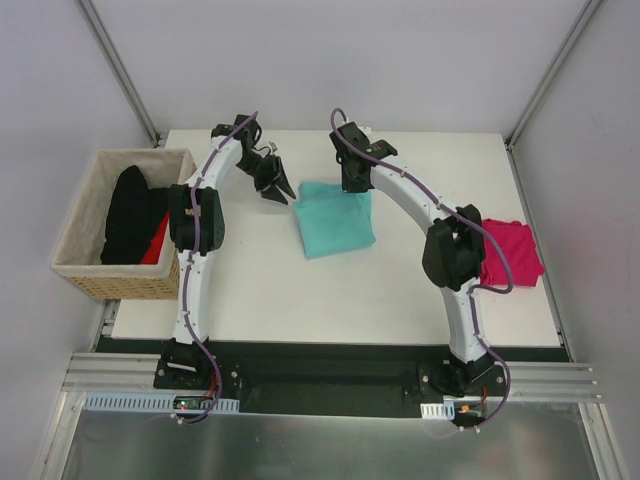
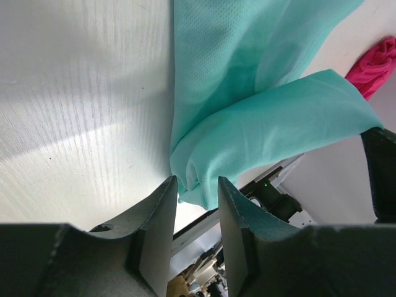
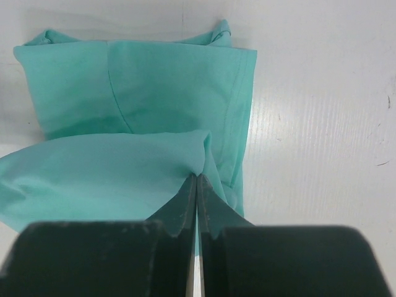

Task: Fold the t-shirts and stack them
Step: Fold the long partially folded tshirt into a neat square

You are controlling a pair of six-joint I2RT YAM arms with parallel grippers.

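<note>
Teal t-shirt (image 1: 335, 218) looks soft, light and floppy, pinched at its far fold by the right gripper (image 3: 197, 178), left gripper (image 2: 197, 184) parted empty beside it; best grabbed at corners.

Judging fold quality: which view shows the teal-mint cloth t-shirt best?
Top external: nearly the whole folded teal-mint cloth t-shirt lies in frame, its outline clear. Right wrist shows layers close up, cropped; left wrist only a bunched edge.

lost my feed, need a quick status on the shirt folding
Left gripper open beside soft teal-mint cloth t-shirt. Right gripper shut on its fold. Magenta-pink cloth t-shirt apart, right end of white table. Nothing blocking.
</note>
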